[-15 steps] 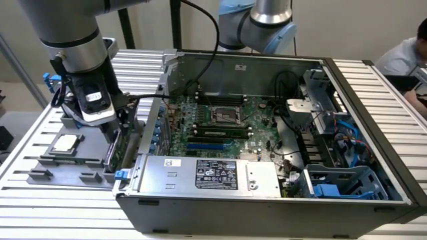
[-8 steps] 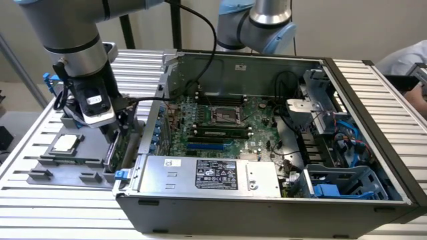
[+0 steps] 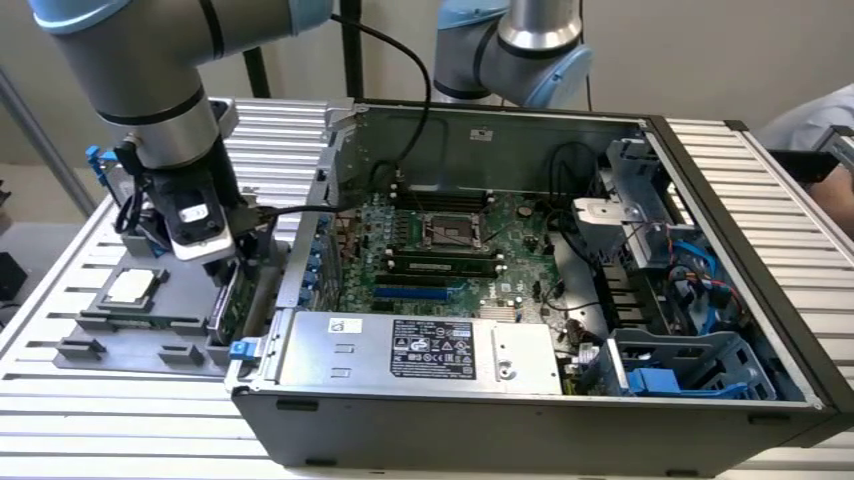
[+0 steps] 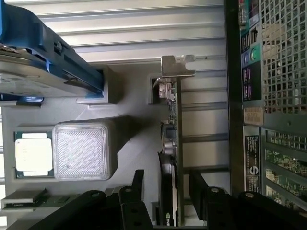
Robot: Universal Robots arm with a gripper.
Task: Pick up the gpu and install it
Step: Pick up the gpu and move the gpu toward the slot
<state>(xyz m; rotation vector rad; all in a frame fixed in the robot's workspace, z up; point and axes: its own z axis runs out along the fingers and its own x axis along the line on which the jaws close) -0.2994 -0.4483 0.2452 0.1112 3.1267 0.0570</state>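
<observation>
The gpu (image 3: 232, 305) stands on edge in a grey holder just outside the open computer case, on the exterior view's left. In the wrist view the gpu (image 4: 170, 139) shows edge-on, a thin green board with a black face and a silver bracket (image 4: 176, 66) at its far end. My gripper (image 3: 224, 265) hangs directly over it. Its black fingers (image 4: 138, 184) straddle the card's near end, one on each side, with a small gap either side. The gripper (image 4: 168, 181) is open and holds nothing.
The grey holder tray (image 3: 134, 340) also carries a silver-topped CPU chip (image 3: 130, 287) and a hard drive with blue rails (image 4: 43, 62). The case wall (image 3: 287, 290) rises right beside the card. The motherboard (image 3: 441, 240) lies inside. A second arm (image 3: 527, 50) stands behind; a person's sleeve (image 3: 821, 115) is at far right.
</observation>
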